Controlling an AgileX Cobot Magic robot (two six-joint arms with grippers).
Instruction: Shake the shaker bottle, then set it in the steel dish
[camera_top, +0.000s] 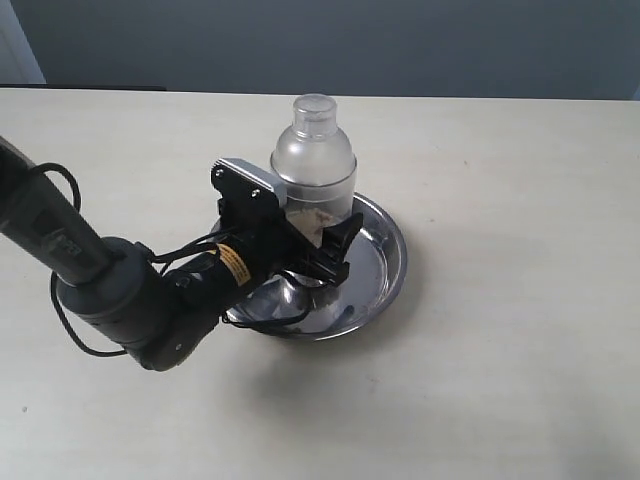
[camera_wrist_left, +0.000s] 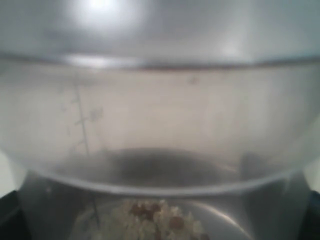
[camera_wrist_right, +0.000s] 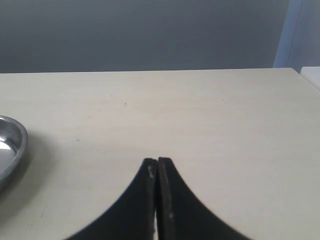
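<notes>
Step in hand, as judged: placement. The left end effector (camera_top: 322, 242) grasps the bottle (camera_top: 313, 160) low on its body, upright within the dish (camera_top: 388, 262) rim; base contact cannot be confirmed. Next: lower until seated, release, retract without tipping. The right end effector (camera_wrist_right: 157, 172) is clenched, empty, over the bench (camera_wrist_right: 210, 115).

The shaker bottle (camera_top: 313, 165) is clear plastic with a frosted dome; the steel dish (camera_top: 388, 262) is mirror-glossy metal (reflections smear it); the table (camera_top: 520, 330) is smooth and matt.
</notes>
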